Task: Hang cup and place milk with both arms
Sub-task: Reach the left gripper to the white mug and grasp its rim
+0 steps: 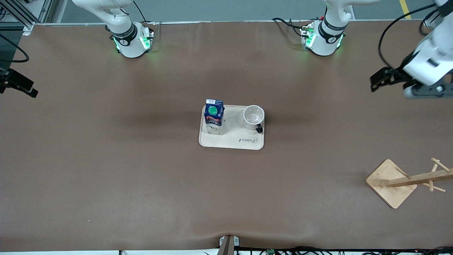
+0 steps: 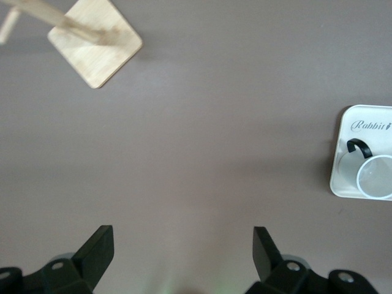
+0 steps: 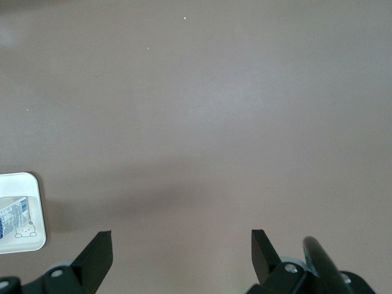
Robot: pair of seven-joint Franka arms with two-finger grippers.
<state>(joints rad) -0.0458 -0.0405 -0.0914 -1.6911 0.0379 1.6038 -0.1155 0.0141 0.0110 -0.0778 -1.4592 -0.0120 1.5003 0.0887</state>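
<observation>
The white cup [image 1: 253, 118] with its black handle stands upright on a cream tray [image 1: 233, 141] in the middle of the table, toward the left arm's end. The dark blue milk carton [image 1: 214, 116] with a green cap stands on the same tray toward the right arm's end. My left gripper [image 1: 376, 83] is open and empty, in the air over bare table near the left arm's end. Its wrist view [image 2: 182, 236] shows the cup [image 2: 375, 177] and tray [image 2: 367, 125]. My right gripper [image 1: 21, 88] is open and empty over the right arm's end; its wrist view [image 3: 182, 239] shows the milk [image 3: 12, 220].
A wooden cup rack [image 1: 421, 179] with pegs stands on a square base [image 1: 389, 184] toward the left arm's end, nearer the front camera than the tray; its base also shows in the left wrist view [image 2: 98, 43]. The brown table [image 1: 141, 159] spreads around the tray.
</observation>
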